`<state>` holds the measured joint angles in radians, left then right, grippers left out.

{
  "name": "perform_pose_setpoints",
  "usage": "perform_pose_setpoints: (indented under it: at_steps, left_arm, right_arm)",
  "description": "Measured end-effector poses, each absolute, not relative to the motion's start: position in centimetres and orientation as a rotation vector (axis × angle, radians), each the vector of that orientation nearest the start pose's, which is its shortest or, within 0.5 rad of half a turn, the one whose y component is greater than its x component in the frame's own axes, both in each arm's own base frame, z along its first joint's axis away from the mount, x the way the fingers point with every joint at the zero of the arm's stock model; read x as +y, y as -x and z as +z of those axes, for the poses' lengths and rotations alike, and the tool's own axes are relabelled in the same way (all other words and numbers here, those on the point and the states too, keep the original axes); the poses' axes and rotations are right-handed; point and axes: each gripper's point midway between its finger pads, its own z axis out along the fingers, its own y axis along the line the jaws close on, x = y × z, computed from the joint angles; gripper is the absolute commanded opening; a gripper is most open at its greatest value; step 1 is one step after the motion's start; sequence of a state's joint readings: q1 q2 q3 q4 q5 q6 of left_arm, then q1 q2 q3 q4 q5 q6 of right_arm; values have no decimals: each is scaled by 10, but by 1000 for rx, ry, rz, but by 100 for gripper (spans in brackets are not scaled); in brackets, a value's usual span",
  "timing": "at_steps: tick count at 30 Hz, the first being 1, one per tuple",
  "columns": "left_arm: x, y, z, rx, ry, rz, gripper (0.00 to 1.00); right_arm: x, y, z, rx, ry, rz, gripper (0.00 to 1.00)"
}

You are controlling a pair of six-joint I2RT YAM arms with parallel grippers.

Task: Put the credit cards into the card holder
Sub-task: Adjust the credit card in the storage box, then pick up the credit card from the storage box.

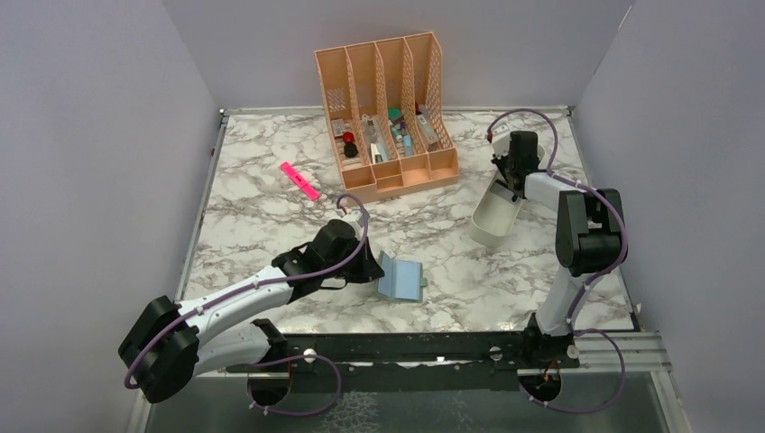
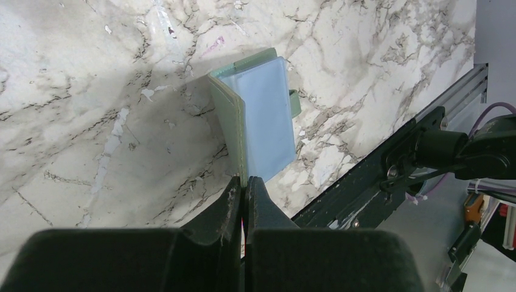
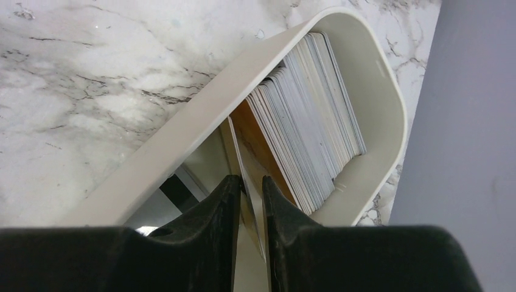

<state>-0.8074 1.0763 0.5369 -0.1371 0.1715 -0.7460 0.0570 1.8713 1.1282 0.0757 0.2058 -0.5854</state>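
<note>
Many credit cards [image 3: 310, 115] stand on edge, packed at one end of a white oblong tray [image 3: 182, 143]. One loose card [image 3: 240, 159] leans apart from the stack, between the narrowed fingers of the right gripper [image 3: 248, 191] inside the tray. Well apart, the card holder [image 2: 261, 115] sits half open on the marble table [image 2: 91, 91], its green cover clamped in the closed left gripper [image 2: 245, 188].

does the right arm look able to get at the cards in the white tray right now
Likely yes: the right end effector is already down in the open-topped tray, its fingers open around one card beside the stacked cards, with nothing over them.
</note>
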Motion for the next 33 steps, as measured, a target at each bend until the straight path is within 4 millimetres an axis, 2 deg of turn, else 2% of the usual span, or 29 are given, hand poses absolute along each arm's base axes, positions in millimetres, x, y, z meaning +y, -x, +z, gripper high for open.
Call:
perform_pose_setpoints:
  at_steps: [14, 18, 23, 28, 33]
  left_arm:
    - [-261, -169, 96, 2439, -175, -970, 4]
    - [-261, -169, 96, 2439, -175, -970, 4]
    - [-262, -170, 95, 2438, -176, -974, 4]
    - [-262, -170, 95, 2438, -177, -975, 4]
    - [-262, -170, 95, 2438, -177, -975, 4]
  right_arm:
    - [-36, -494, 82, 2150, 588, -565, 26]
    - [-34, -494, 81, 2149, 594, -551, 32]
    - [-32, -494, 79, 2150, 601, -531, 46]
    - [-33, -493, 79, 2150, 615, -548, 50]
    - [-36, -494, 81, 2142, 644, -580, 50]
